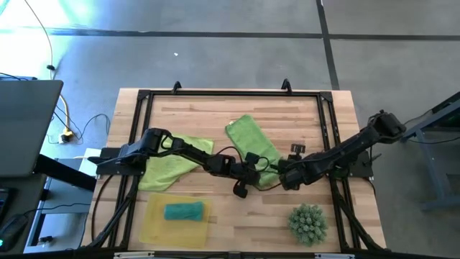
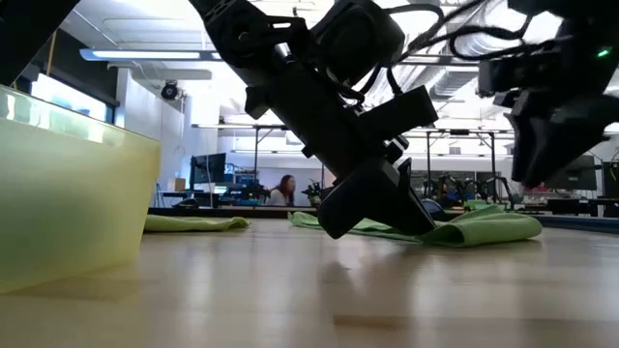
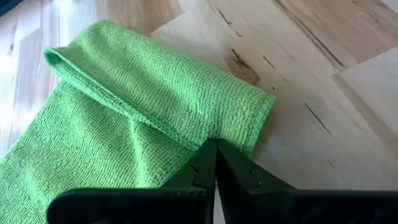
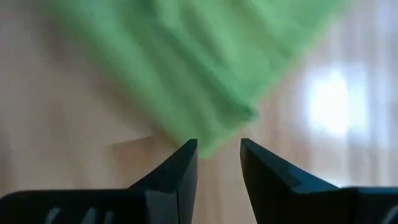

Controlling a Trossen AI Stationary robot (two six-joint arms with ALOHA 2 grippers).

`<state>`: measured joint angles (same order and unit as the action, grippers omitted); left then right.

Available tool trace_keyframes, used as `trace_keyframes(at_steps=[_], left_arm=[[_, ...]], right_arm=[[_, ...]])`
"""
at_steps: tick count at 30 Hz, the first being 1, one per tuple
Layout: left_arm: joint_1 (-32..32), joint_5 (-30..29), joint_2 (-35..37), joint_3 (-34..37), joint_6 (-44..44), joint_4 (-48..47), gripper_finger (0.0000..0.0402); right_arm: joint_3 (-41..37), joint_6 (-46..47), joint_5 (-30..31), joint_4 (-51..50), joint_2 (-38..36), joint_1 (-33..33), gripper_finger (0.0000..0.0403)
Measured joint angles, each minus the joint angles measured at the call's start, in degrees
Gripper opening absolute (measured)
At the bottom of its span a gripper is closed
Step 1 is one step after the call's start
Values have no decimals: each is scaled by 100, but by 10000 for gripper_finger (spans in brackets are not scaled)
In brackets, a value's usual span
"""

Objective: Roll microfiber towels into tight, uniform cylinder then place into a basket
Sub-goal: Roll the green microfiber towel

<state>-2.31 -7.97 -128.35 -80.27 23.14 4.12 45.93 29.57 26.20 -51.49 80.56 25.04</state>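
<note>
Two grippers are converging on the near end of the partly rolled lime-green microfiber towel (image 1: 253, 147) at table centre. Left gripper (image 3: 216, 163) is sitting pinched shut, tips meeting at the towel's rolled corner; can't tell if cloth is caught between them. Right gripper (image 4: 217, 154) is hovering half-open and empty, with the same end just ahead of its fingers. Towel's long axis is running away from both toward the far edge, so my read is the roll goes that way. Nearer, the shallow translucent yellow basket (image 1: 152, 229) is holding one rolled teal towel (image 1: 183, 211). Another lime-green towel (image 1: 167, 167) is lying loose under the left arm.
</note>
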Motion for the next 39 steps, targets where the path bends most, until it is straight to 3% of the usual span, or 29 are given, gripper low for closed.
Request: trace_keyframes(at_steps=[4, 8, 11, 19, 26, 32, 39], left_arm=[[0, -1, 0, 0, 0, 0, 0], [0, -2, 0, -1, -1, 0, 0], [-9, -2, 0, -2, -35, 0, 0], [-11, -4, 0, -2, -42, 0, 0], [-11, -6, 0, -2, -44, 0, 0], [-11, -9, 0, -2, -45, 0, 0], [-115, -219, 34, -2, -3, -48, 0]], right_arm=[[0, -1079, -427, 532, 41, 211, 114], [0, -1954, -44, 712, 178, 323, 114], [0, -1998, 39, 668, 237, 194, 115], [0, -2167, -1133, 653, 237, -428, 156], [-582, -2779, -1414, 1317, 235, -878, 171], [-1151, -2693, -1518, 1946, 202, -1027, 172], [-1270, -2557, -1558, 2076, 196, -1032, 159]])
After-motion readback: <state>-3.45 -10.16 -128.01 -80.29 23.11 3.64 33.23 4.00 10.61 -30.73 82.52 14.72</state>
